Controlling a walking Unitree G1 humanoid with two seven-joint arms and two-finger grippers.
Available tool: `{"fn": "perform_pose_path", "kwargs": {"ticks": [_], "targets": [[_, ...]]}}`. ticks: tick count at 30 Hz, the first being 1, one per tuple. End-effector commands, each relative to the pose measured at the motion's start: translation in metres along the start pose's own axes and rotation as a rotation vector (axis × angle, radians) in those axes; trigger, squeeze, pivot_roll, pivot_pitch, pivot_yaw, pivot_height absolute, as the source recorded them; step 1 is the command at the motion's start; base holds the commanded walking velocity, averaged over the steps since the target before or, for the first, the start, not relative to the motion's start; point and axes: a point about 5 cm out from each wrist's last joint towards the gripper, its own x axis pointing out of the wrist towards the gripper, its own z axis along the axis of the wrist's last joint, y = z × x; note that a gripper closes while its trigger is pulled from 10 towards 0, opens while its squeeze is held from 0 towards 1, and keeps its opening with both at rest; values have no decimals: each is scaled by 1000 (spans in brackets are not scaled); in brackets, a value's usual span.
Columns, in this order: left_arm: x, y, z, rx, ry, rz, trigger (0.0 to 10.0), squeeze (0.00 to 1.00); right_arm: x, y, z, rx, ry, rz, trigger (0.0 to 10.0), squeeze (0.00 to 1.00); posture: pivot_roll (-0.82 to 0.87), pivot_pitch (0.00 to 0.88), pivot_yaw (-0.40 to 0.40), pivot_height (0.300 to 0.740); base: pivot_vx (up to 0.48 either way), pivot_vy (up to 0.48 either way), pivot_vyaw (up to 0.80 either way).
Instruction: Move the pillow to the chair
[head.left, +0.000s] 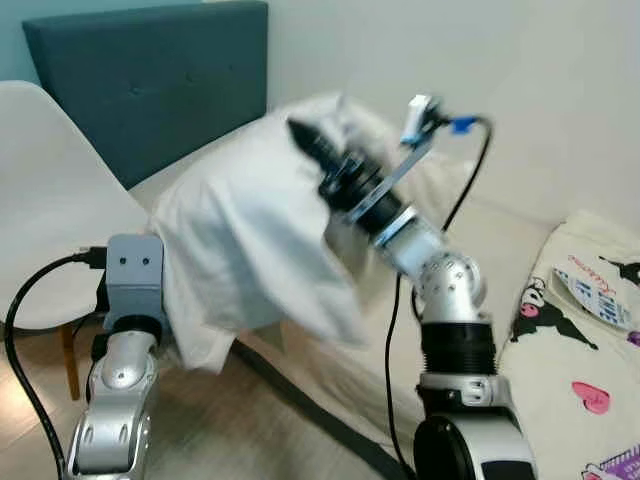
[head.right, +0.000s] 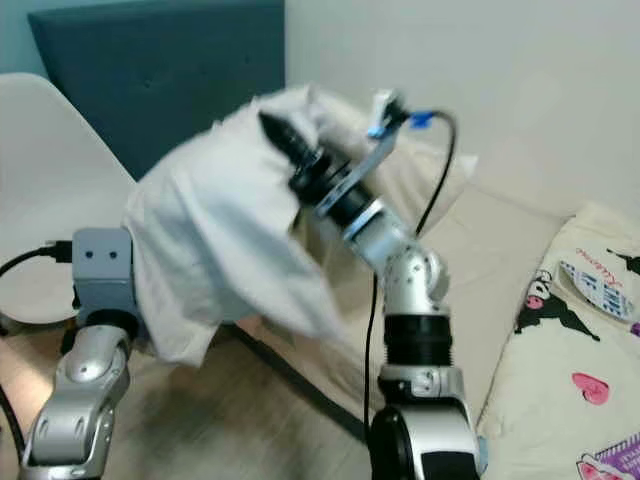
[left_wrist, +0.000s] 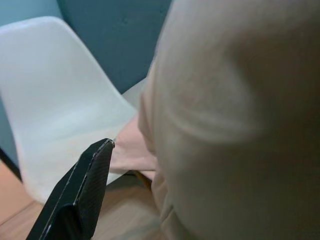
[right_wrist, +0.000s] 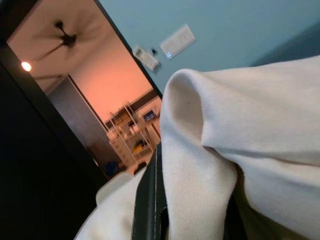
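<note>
Left eye view: pillow (head.left: 250, 250) lifted above bed (head.left: 500, 250) | right gripper (head.left: 300, 132) pinching its top (blurred) | left gripper (left_wrist: 82, 192): grip unclear | chair (head.left: 50, 200) at 9 o'clock.

A home bedroom: a bed (head.left: 500, 250) with a teal padded headboard (head.left: 150, 80), cartoon-print bedding (head.left: 580, 330), a white shell chair (head.left: 50, 210) alongside, wood flooring (head.left: 200, 430), a ceiling fan (right_wrist: 62, 35) beyond the doorway

A teal headboard (head.left: 150, 80) stood against a pale wall (head.left: 420, 40), a beige bed (head.left: 500, 250) below; wood floor (head.left: 200, 440); a ceiling fan (right_wrist: 62, 35) hung beyond
</note>
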Motion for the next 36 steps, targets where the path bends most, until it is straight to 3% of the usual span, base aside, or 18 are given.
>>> {"fn": "perform_pose_path", "kwargs": {"ticks": [1, 3, 6, 9, 10, 18, 24, 36], "targets": [[-2, -11, 5, -13, -35, -60, 10000, 0, 1, 5, -19, -36, 93, 40, 0, 0, 96, 0, -100, 719, 0, 0, 0], [-2, -11, 5, -13, -35, -60, 10000, 0, 1, 5, -19, -36, 93, 40, 0, 0, 96, 0, -100, 719, 0, 0, 0], [-10, -15, 1, -42, -25, -85, 10000, 0, -28, -15, -53, -141, 251, -80, 0, 0, 98, 0, -98, 734, 0, 0, 0], [-13, -17, 2, -54, -27, -95, 10000, 0, -33, -18, -57, -175, 275, -97, 0, 0, 95, 0, -96, 739, 0, 0, 0], [-16, -21, 3, -74, -35, -112, 10000, 0, -37, -19, -60, -186, 275, -112, 10000, 0, 92, 0, -93, 739, 0, 0, 0], [-19, -27, 7, -106, -57, -147, 10000, 0, -44, -21, -64, -217, 275, -130, 10000, 0, 97, 0, -94, 739, 0, 0, 416], [-20, -30, 9, -120, -71, -163, 10000, 0, -38, -11, -57, -227, 219, -73, 10000, 0, 97, 0, -92, 739, 0, 0, 794], [-13, -23, 17, -126, -115, -139, 10000, 0, -9, 16, -28, -304, 96, 67, 10000, 0, 95, 0, -89, 739, 0, 0, 794]]}}
